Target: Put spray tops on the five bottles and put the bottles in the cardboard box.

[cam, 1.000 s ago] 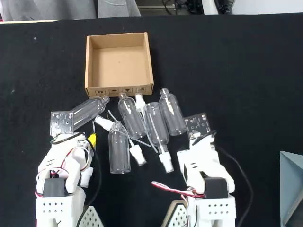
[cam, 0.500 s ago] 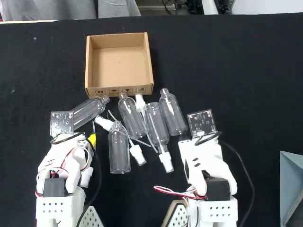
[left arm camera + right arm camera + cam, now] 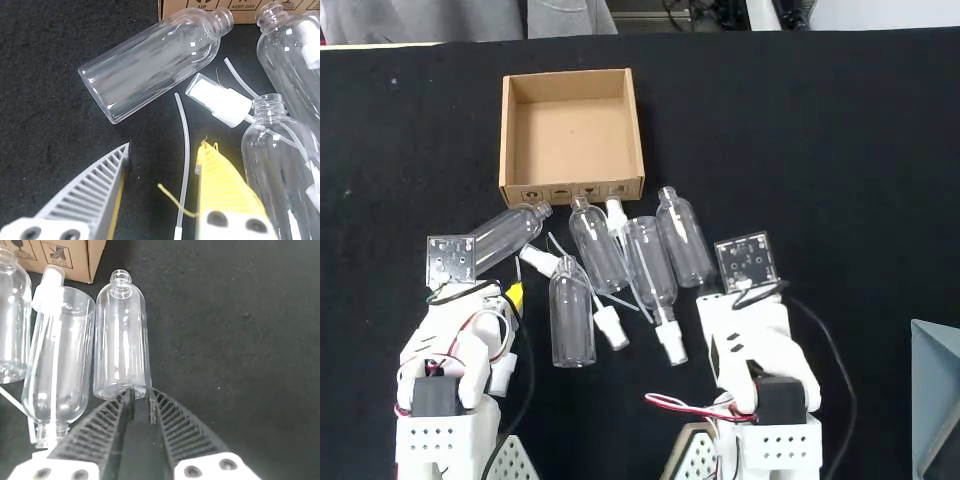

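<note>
Five clear bottles, four uncapped and one with a spray top on, lie in front of the cardboard box (image 3: 570,135): a tilted one (image 3: 510,235) (image 3: 155,62), one (image 3: 572,312), one (image 3: 597,245), one (image 3: 650,262) and the rightmost (image 3: 682,238) (image 3: 122,340). Loose white spray tops (image 3: 540,262) (image 3: 220,102) lie among them. My left gripper (image 3: 505,290) (image 3: 165,146) is open, and a spray top's thin tube (image 3: 184,150) lies between its grey and yellow fingers. My right gripper (image 3: 705,292) (image 3: 142,393) sits at the rightmost bottle's base, its black fingers a narrow gap apart with nothing between them.
A grey container's corner (image 3: 935,390) stands at the right edge. Further spray tops (image 3: 610,325) (image 3: 670,340) (image 3: 617,215) with trailing tubes lie between the bottles. The box is open-topped, with bare black table to the right of the bottles.
The right arm's wrist has swung slightly right and straightened, lining up behind the rightmost bottle. The left arm and the bottles have kept still.
</note>
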